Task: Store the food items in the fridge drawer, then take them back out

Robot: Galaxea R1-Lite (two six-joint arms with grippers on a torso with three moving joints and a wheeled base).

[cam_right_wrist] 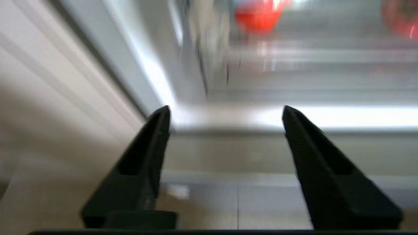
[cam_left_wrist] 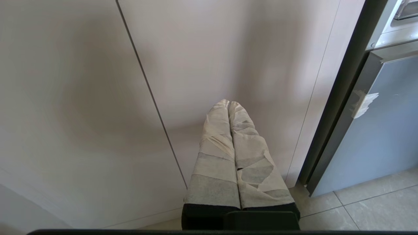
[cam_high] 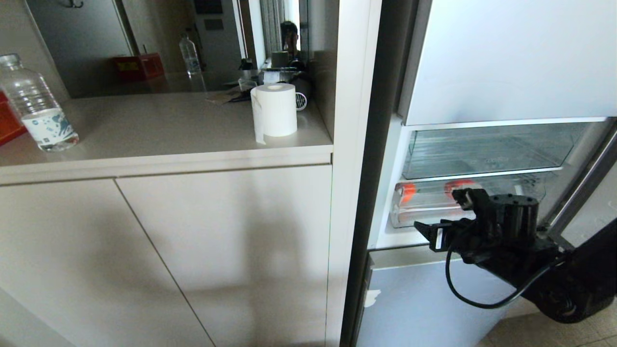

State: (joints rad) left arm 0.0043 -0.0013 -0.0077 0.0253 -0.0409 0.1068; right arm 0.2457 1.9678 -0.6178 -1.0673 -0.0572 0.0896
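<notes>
The food items (cam_high: 409, 192) sit red inside the fridge drawer (cam_high: 419, 212), with the right gripper (cam_high: 450, 217) just before its front, while the right wrist view shows its fingers (cam_right_wrist: 143, 156) spread wide, holding nothing.

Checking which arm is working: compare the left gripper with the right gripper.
The left gripper is shut, its jaws pressed together; the right gripper has its jaws spread apart. The left's jaws are wrapped in pale tape; the right's are bare black. The left faces the cabinet door; the right points at the fridge drawer holding the food items. Neither holds anything.
</notes>
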